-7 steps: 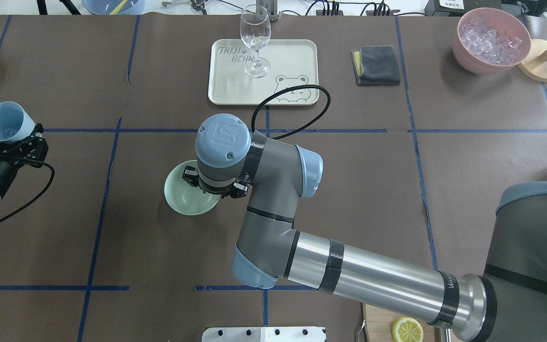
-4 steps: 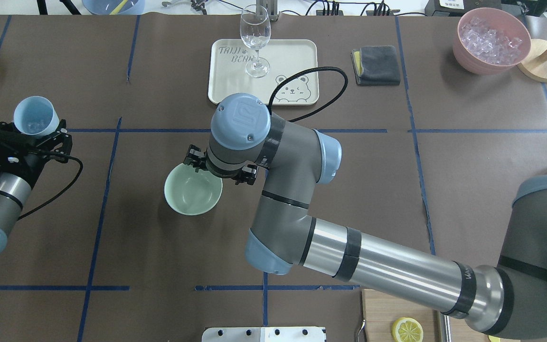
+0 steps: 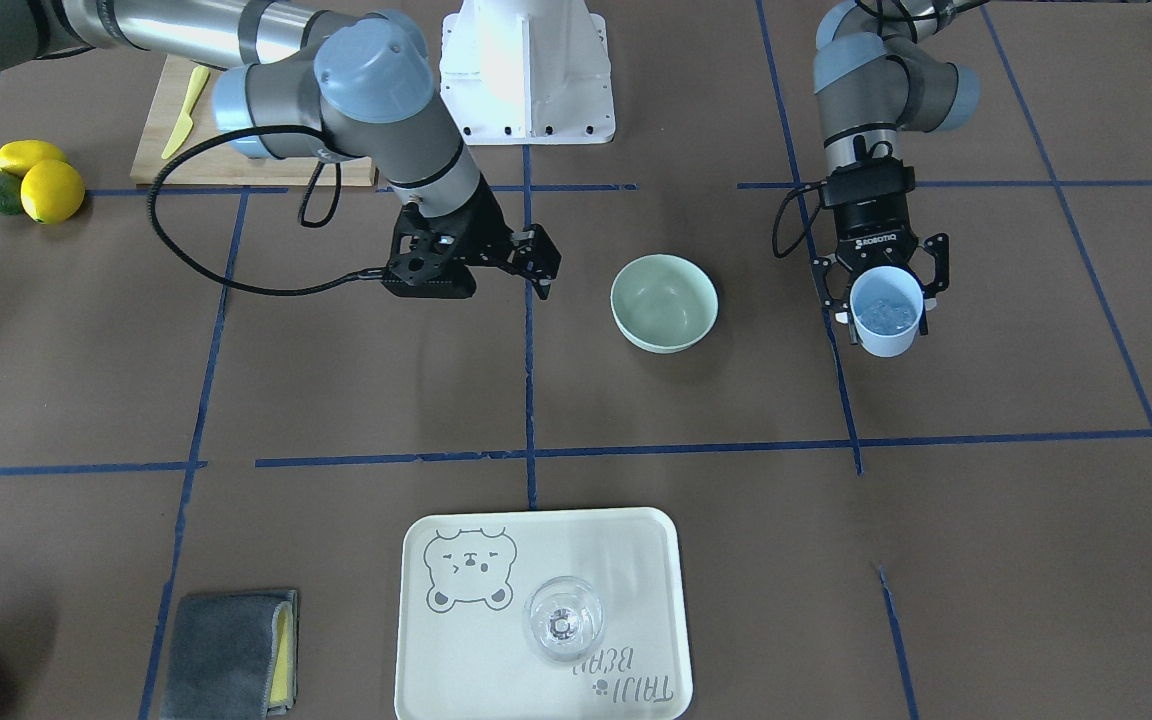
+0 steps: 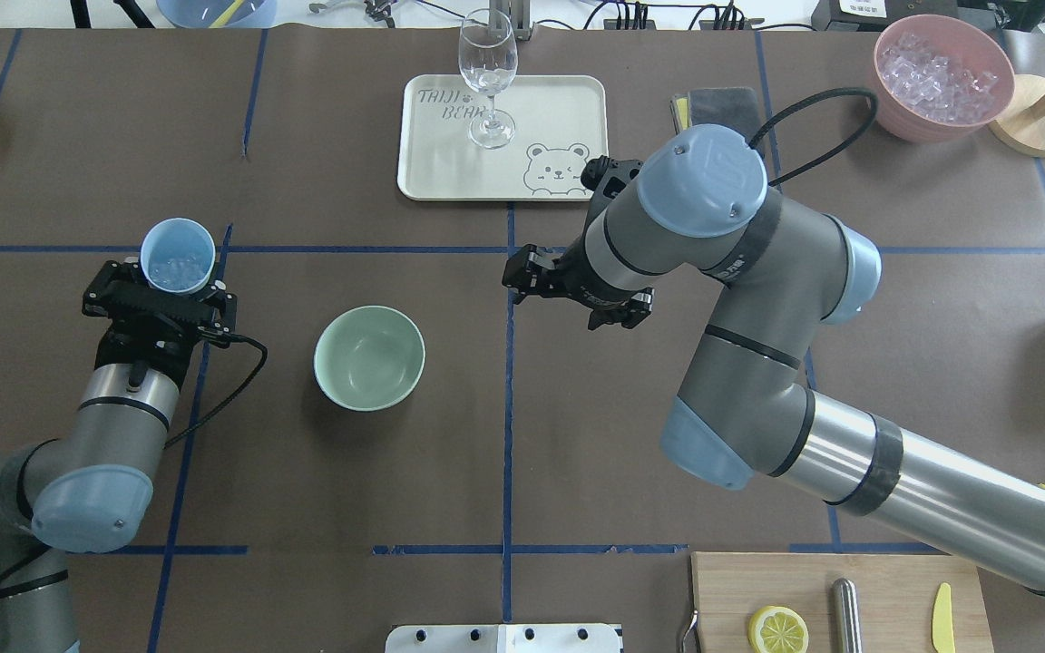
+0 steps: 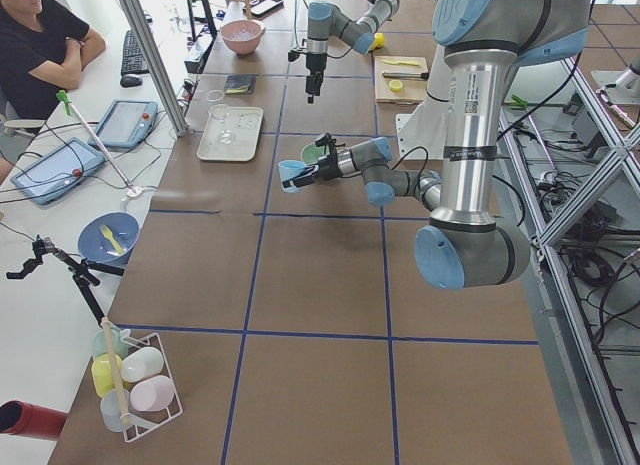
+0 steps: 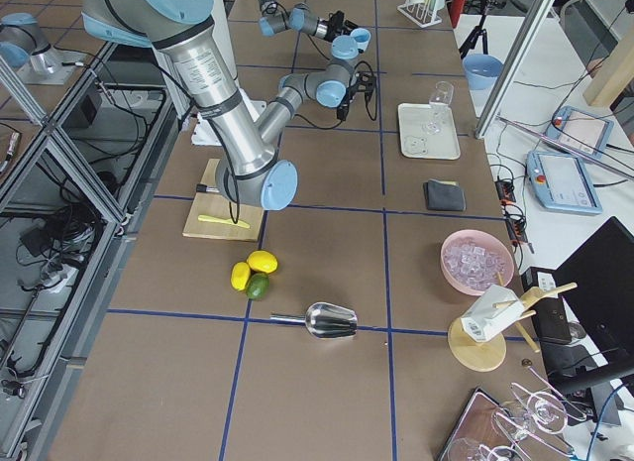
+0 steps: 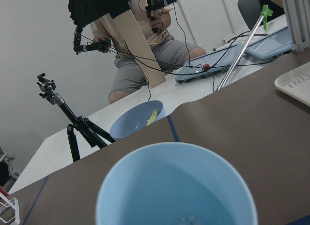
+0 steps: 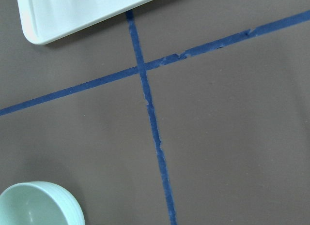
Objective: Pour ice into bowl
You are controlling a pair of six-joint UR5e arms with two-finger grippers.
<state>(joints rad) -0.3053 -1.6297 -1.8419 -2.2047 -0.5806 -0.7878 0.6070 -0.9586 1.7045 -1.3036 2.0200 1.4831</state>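
Note:
The pale mint-green bowl (image 4: 368,357) stands empty near the table's middle; it also shows in the front view (image 3: 664,302) and at the corner of the right wrist view (image 8: 38,205). My left gripper (image 4: 177,275) is shut on a light blue cup (image 4: 177,254), held upright to the left of the bowl and apart from it. The ice (image 3: 883,318) lies in the cup's bottom and barely shows in the left wrist view (image 7: 186,219). My right gripper (image 3: 539,262) is open and empty, above the table on the bowl's other side.
A cream tray (image 4: 432,172) with a wine glass (image 4: 487,77) stands at the far middle. A grey cloth (image 3: 226,650) and a pink container of ice (image 4: 940,77) are far right. A cutting board (image 4: 795,580) with a lemon half is at the near edge.
My right gripper has left the bowl and moved right and away from it. My left arm has carried the cup rightward, closer to the bowl.

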